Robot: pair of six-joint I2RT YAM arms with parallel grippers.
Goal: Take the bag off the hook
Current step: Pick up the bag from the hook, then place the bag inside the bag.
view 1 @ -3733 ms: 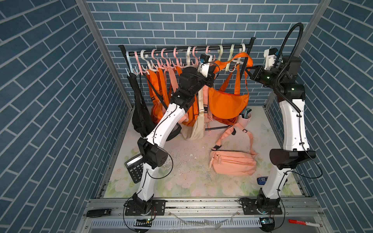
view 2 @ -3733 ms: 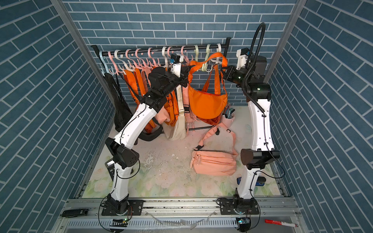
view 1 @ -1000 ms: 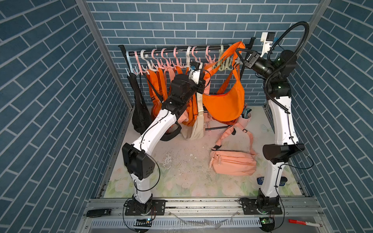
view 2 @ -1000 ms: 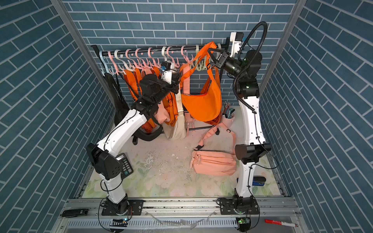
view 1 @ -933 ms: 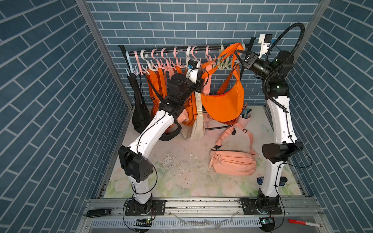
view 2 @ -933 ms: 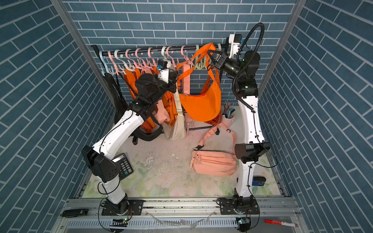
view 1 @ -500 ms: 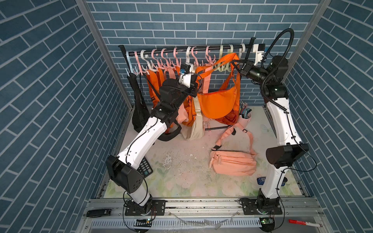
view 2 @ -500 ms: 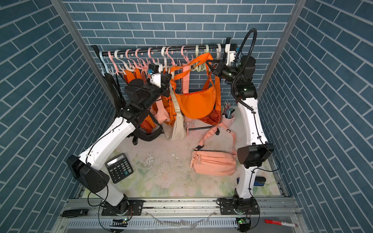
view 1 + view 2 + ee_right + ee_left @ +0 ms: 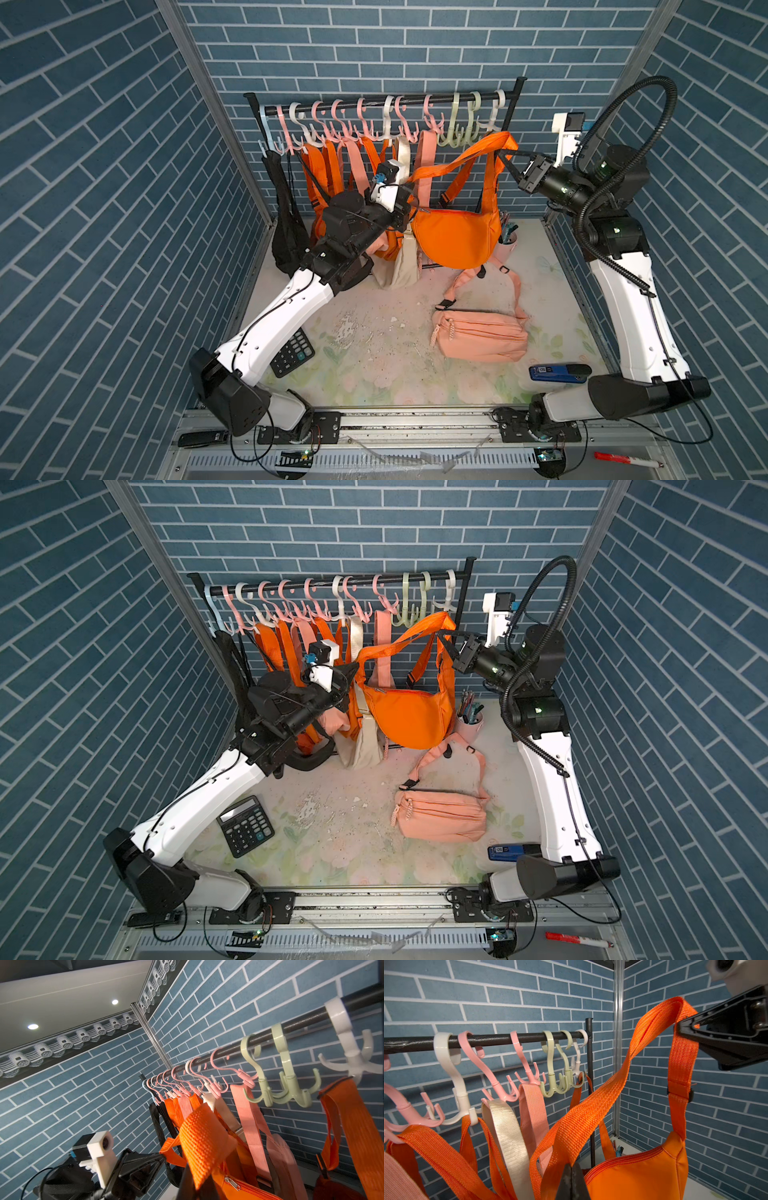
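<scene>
The counter (image 9: 374, 374) has pale flowers on it. A black rail (image 9: 374, 102) runs along the back wall, with many hooks and bags on it. The orange bag (image 9: 457, 237) hangs in the air in front of the rail, above the back of the counter, between the two arms. Its long strap (image 9: 602, 1095) is near the green hooks (image 9: 457, 137) but apart from them. A pink bag (image 9: 478, 336) lies flat on the counter, nearer the front. The right tool (image 9: 501, 152) is closed and pinches the top of the strap, holding it up high. The left tool (image 9: 352, 670) is closed too and pinches the strap lower down, close to the bag. A black calculator (image 9: 246, 825) lies on the counter by the left arm. A small pink cup (image 9: 471, 725) of pens stands just beside the orange bag.
</scene>
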